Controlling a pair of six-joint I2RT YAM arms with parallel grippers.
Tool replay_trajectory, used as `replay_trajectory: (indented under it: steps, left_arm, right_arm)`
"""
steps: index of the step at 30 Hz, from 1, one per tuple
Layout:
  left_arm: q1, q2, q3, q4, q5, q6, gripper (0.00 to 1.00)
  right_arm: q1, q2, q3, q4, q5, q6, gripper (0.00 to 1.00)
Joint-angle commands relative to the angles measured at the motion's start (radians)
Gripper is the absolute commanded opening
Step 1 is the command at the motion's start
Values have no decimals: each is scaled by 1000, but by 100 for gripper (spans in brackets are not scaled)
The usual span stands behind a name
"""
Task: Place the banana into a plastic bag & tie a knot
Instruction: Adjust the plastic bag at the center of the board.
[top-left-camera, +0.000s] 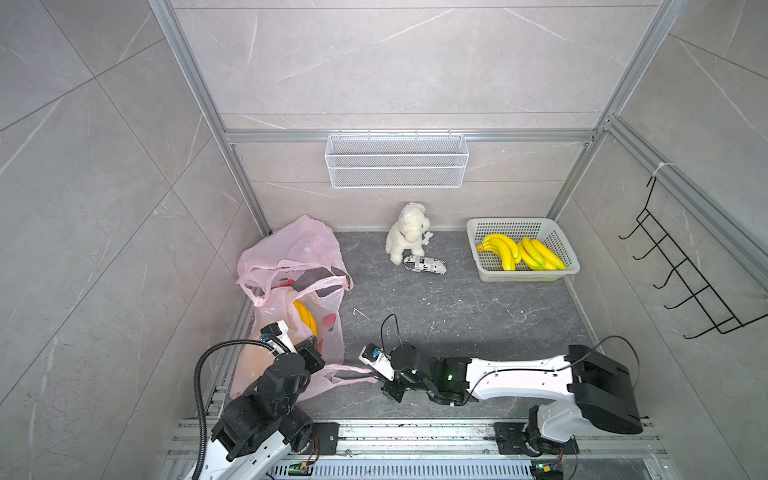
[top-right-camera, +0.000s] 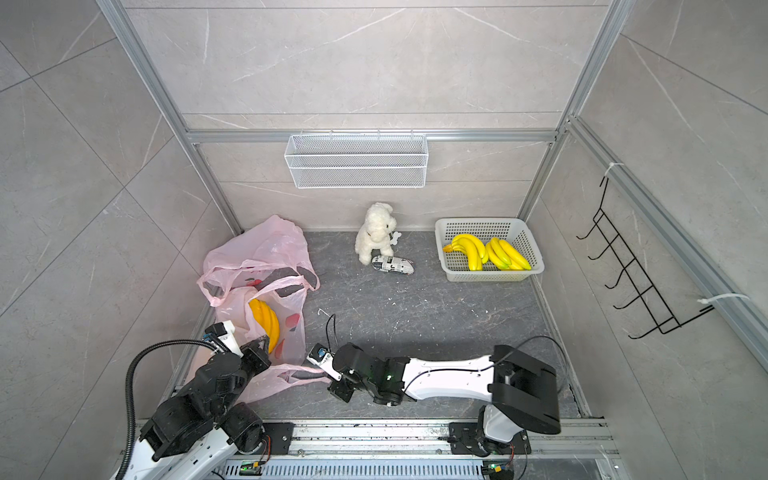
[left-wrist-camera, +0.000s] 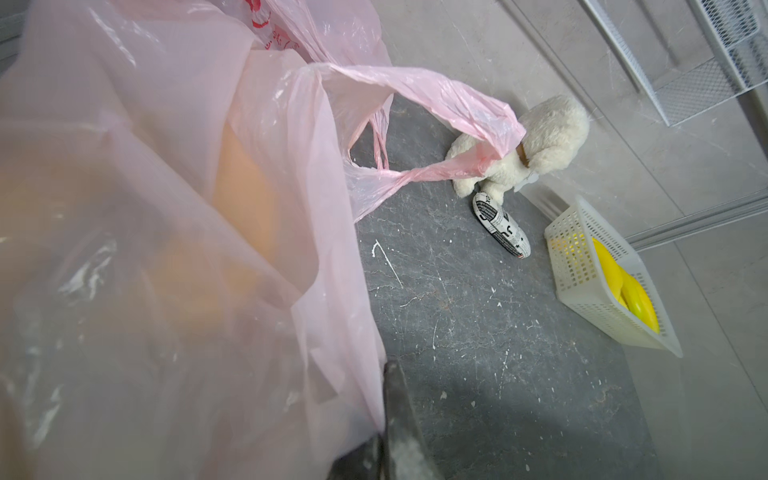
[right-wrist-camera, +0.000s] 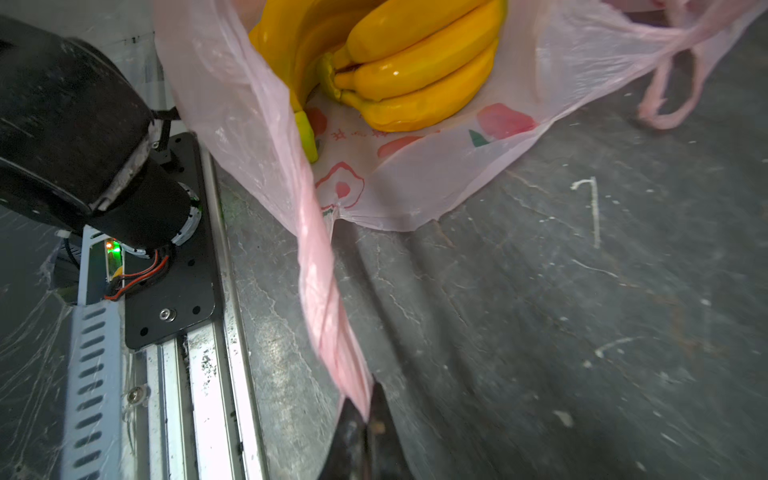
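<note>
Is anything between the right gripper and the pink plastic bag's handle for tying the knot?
Nothing visible does. The right gripper is shut on the twisted handle of the pink plastic bag, with the yellow banana bunch inside.

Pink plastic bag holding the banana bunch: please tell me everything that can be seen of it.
The pink plastic bag is thin, translucent film printed with red fruit pictures and characters. It lies crumpled on the dark floor, mouth open, no knot tied. A yellow banana bunch rests inside. One handle is stretched into a tight strip, pinched in the shut right gripper. The left gripper is also shut on its film. Another handle loop lies loose on the floor.
</note>
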Motion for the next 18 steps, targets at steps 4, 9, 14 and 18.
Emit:
replay_trajectory:
  steps: [4,9,14,18]
  left_arm:
    - [26,330,11,315,205,159,0]
    - [109,678,69,666,556,220,0]
    - [105,1005,260,858,754,271,0]
    - [91,1205,483,859,872,332,0]
  right_arm:
    - [7,-265,131,-289,184,-32,0]
    - [53,-384,190,-404,274,-42,0]
    - [103,-423,235,-473,357,-37,0]
    - [156,-434,246,-466,424,-33,0]
